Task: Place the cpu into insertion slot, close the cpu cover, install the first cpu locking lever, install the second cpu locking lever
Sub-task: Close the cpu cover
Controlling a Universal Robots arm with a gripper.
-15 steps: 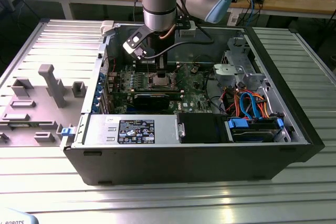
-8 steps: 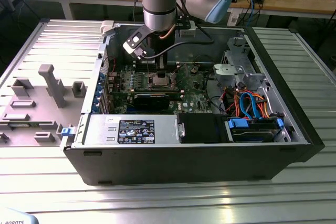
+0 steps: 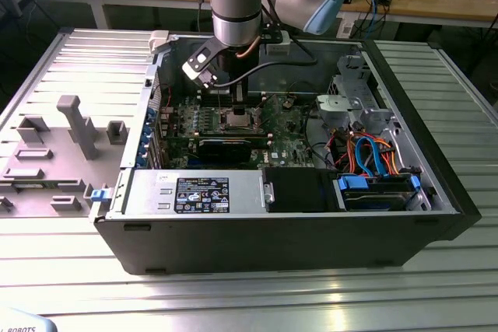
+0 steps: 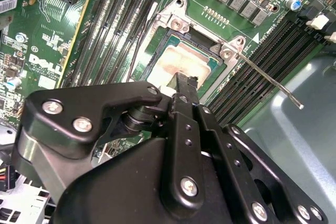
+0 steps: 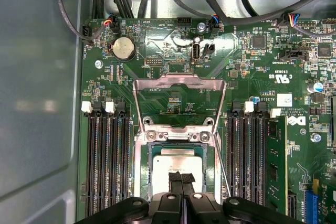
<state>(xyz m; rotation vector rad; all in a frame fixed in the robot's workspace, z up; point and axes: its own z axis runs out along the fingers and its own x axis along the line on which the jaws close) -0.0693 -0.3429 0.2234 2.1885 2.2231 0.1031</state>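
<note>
The gripper (image 5: pixel 181 178) is being held low inside the open computer case (image 3: pixel 272 242) by the single arm. Its two black fingertips are being pressed together with nothing between them, so the jaws are being shown closed and empty. The chip (image 5: pixel 167 160) is lying flat in the socket (image 5: pixel 176 135) with its silver top upward. The closed fingertips are being carried right over its middle; whether they are touching the metal cannot be told.

The relation that matters is being set by the cover (image 5: pixel 180 83). It is lying beyond the chip from the jaws, on the side of the socket toward the coin battery (image 5: pixel 124 48). It is being propped open on its hinge, with its window frame clear of the chip. The hinge line is running across the socket, at right angles to the memory slots (image 5: pixel 107 166), so the frame's two long sides are leading straight away from the fingertips.

By count, one chip, one socket and one cover are being shown. In the second wrist view two levers are being made out. A bright lever (image 4: pixel 265 80) is sticking out free from a corner of the socket above the memory slots. A thin darker lever (image 4: pixel 137 45) is running along the opposite side. Neither is judged to be hooked down. The memory slots are being grouped in two banks, one on each side of the socket.
</note>
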